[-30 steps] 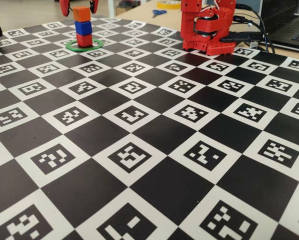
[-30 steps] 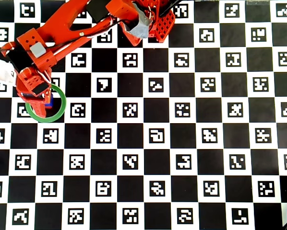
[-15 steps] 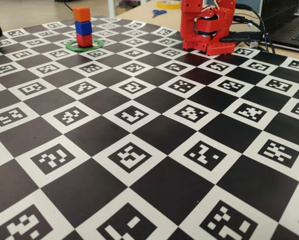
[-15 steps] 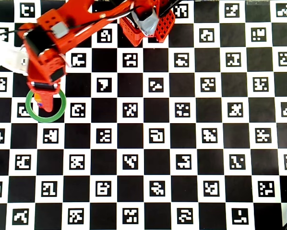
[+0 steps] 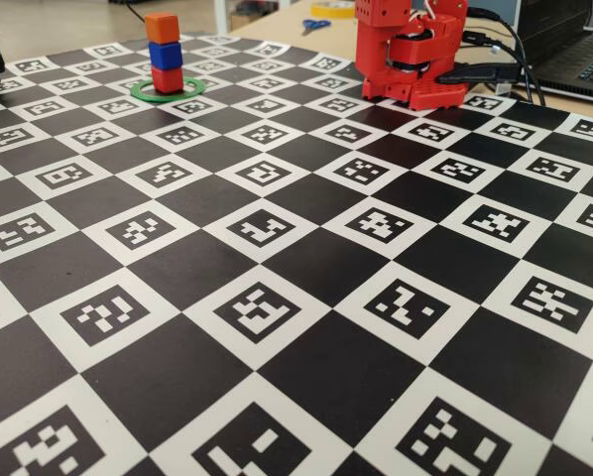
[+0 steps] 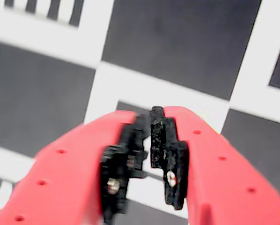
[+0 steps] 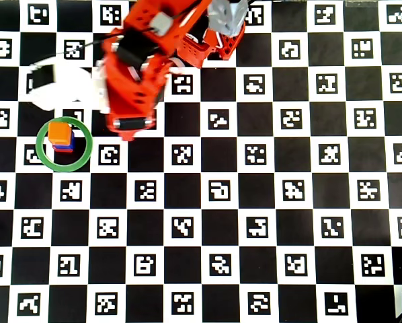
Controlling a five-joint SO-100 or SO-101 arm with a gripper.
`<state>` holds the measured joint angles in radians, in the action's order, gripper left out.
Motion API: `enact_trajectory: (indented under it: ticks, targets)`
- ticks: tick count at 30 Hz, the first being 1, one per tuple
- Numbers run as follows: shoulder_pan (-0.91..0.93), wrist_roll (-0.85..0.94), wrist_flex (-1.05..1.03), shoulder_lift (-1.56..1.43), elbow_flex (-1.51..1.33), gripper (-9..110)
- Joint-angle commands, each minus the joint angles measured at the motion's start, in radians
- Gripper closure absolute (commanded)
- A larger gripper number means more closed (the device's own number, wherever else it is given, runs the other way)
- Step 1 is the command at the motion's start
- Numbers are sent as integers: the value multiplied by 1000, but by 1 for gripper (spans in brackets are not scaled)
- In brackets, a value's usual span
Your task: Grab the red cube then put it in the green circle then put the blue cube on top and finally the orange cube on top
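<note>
From my remote seat I judge the stacking as done: in the fixed view the red cube [image 5: 168, 80] stands inside the green circle [image 5: 167, 91], the blue cube [image 5: 165, 55] sits on it, and the orange cube [image 5: 162, 27] is on top, the three forming one upright column at the far left of the checkered bench [image 5: 306, 297]. In the overhead view the gripper [image 7: 129, 124] is to the right of the ring and a little above it in the picture, near but clearly apart, with nothing of the arm over the stack. So the tower lies to the left of the jaws in that view, and any coming move, I think, should go away from this side, because a swing back to the left could knock the column. The jaws look together and empty: in the wrist view the two black pads [image 6: 165, 154] stand almost touching, with only a thin slit between them and only board squares behind. The overhead view shows just the orange top, a sliver of blue and a bit of red under it, so it cannot confirm the order of the cubes; the fixed view gives the order and the straightness, but there only the arm's base [image 5: 411, 55] is seen, not the gripper. The wrist view shows no cube at all
</note>
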<state>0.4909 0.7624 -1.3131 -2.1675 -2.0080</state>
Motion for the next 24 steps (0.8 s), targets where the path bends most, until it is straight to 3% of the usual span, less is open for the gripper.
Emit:
enact_trajectory:
  ticks: [1, 14, 20, 24]
  targets:
    - [-77, 20, 98, -149, -109, 107]
    - [-276, 311, 403, -443, -592, 107]
    - [-287, 644, 614, -609, -836, 107]
    - [-296, 684, 669, -718, -974, 107]
